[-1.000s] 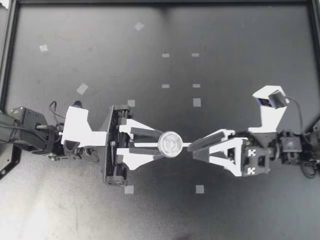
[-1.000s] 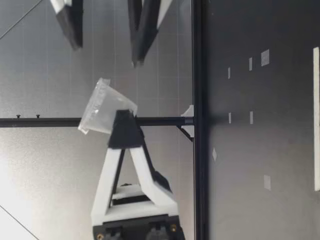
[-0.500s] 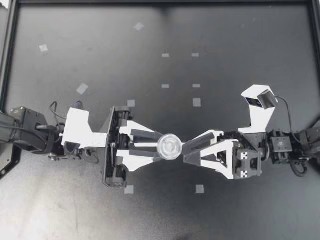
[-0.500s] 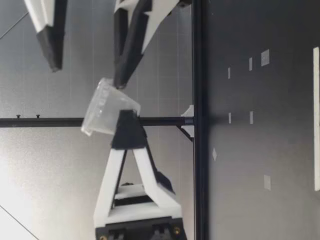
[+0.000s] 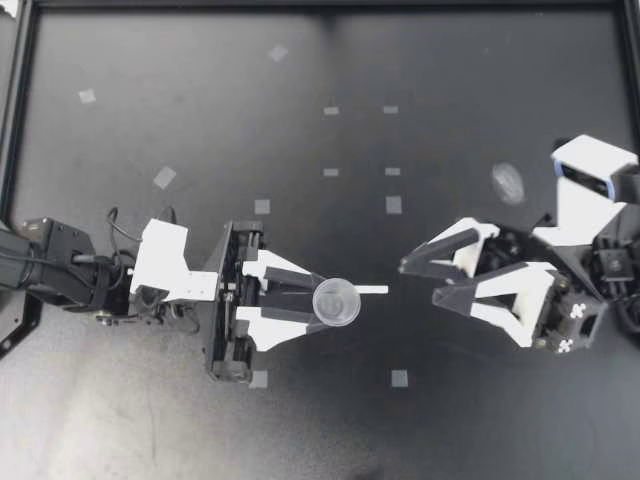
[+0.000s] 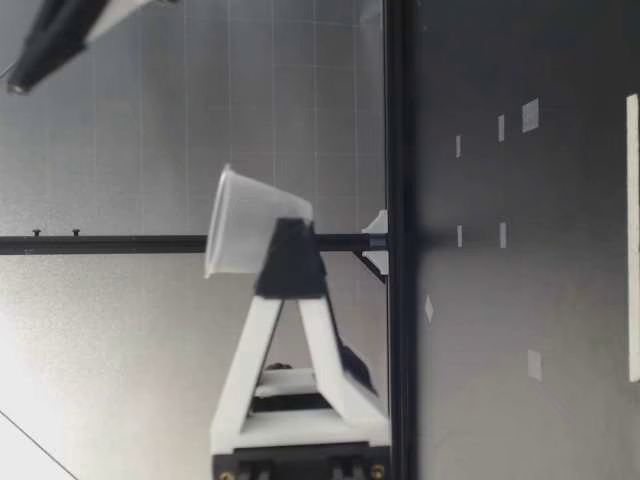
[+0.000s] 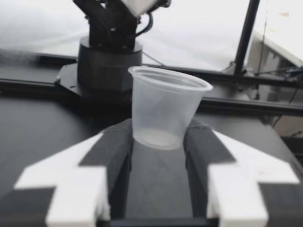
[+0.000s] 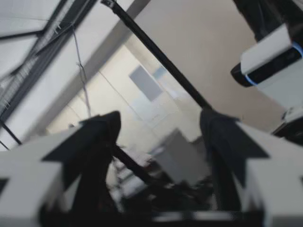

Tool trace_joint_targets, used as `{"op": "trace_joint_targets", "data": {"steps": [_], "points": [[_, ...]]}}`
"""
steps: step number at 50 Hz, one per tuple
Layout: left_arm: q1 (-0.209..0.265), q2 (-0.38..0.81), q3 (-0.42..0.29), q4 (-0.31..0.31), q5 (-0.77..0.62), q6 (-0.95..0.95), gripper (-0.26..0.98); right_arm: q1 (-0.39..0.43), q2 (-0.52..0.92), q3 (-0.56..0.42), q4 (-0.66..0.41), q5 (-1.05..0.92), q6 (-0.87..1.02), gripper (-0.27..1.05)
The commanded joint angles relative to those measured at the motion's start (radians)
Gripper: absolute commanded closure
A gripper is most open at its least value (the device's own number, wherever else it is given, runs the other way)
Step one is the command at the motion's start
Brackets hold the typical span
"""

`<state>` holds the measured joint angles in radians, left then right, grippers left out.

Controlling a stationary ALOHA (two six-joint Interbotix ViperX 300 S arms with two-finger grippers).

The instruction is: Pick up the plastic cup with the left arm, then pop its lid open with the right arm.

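Note:
My left gripper [image 5: 325, 302] is shut on a small clear plastic cup [image 5: 336, 301], held well above the black table [image 5: 200, 100]. In the left wrist view the cup [image 7: 165, 106] stands upright with its mouth up, and the dark pads [image 7: 113, 146] pinch it near its base. In the low view the cup [image 6: 250, 222] leans slightly over the left finger [image 6: 290, 262]. My right gripper [image 5: 421, 281] is open and holds nothing. It hangs apart from the cup on its right. The right wrist view shows its fingers [image 8: 102, 137] spread and aimed up at the room.
Small pale tape squares [image 5: 394, 204] dot the table, one [image 5: 399, 378] near the front. A black frame rail [image 5: 18, 100] runs along the left edge. A dark arm base [image 7: 109, 52] stands ahead of the left gripper.
My right gripper has drawn back from the cup to the right and risen, tilting upward. The left gripper still holds the cup, now a little lower and more upright.

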<state>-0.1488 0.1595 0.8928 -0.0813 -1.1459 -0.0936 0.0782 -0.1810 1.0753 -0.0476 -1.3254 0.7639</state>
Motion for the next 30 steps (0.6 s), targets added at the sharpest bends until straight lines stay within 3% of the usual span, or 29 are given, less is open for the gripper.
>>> {"op": "trace_joint_targets", "data": {"steps": [1, 16, 30], "points": [[-0.002, -0.026, -0.009, 0.000, -0.017, -0.006, 0.54, -0.018, -0.061, -0.006, -0.049, 0.080, -0.081, 0.10], [-0.002, -0.080, -0.005, -0.003, -0.009, -0.035, 0.54, -0.017, -0.229, -0.006, -0.107, 0.660, -0.456, 0.10], [-0.002, -0.087, -0.005, -0.003, 0.032, -0.040, 0.54, -0.017, -0.186, 0.002, -0.103, 0.650, -0.526, 0.10]]}}
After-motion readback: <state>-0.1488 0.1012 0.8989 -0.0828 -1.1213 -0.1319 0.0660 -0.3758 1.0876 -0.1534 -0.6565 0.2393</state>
